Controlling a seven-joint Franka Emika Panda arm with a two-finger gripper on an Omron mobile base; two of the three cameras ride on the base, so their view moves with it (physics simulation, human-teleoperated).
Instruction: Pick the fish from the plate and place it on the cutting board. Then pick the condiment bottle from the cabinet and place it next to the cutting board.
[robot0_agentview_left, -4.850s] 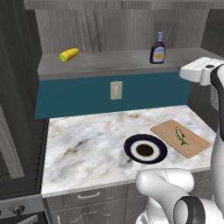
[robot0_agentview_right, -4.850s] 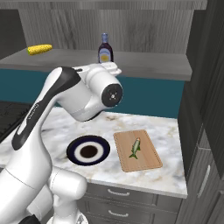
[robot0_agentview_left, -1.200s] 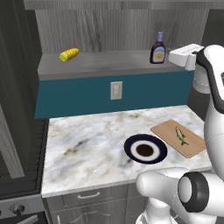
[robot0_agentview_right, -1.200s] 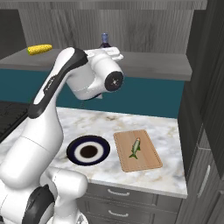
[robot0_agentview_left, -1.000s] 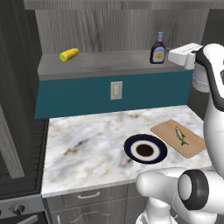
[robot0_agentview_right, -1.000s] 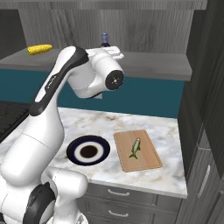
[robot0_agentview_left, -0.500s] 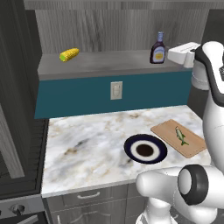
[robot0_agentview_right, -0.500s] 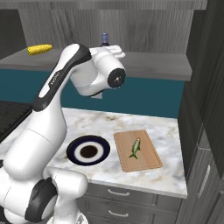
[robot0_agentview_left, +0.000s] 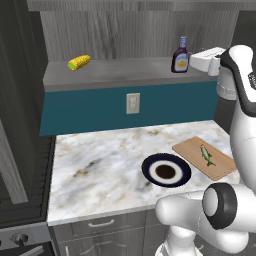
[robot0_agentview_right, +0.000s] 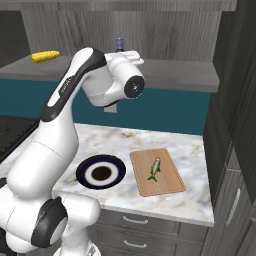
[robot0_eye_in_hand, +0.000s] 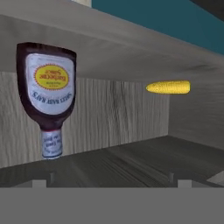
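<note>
Against the earlier frames, the white hand has drawn in along the cabinet (robot0_agentview_left: 125, 75) toward the condiment bottle (robot0_agentview_left: 180, 48): about five seconds back it hung well to the right of the bottle in the left base view, a second ago it was near, and now the gripper (robot0_agentview_left: 196, 62) sits just beside the bottle's right side, not touching it. The bottle itself has not shifted on the shelf. Nor have the other things moved: the fish (robot0_agentview_left: 207, 155) lies on the cutting board (robot0_agentview_left: 192, 149) as before, and the plate (robot0_agentview_left: 150, 164) stands bare just left of the board on the marble counter (robot0_agentview_left: 95, 165).

The jaws stand wide apart, holding nothing; in the hand view the two grey fingertips (robot0_eye_in_hand: 51, 177) rise well apart at the lower edge with open shelf between them.

The hand view is rolled over, so the bottle hangs cap-down and its label reads upside down. The label is white with an orange-yellow oval rimmed in red; the oval's small script is too fine to read, and the dark lettering beside it appears to say "SWEET BABY RAY'S". A white band at the neck carries print that is too small to tell.

A yellow corn cob (robot0_agentview_left: 79, 62) lies far along the shelf, well apart from the bottle.
</note>
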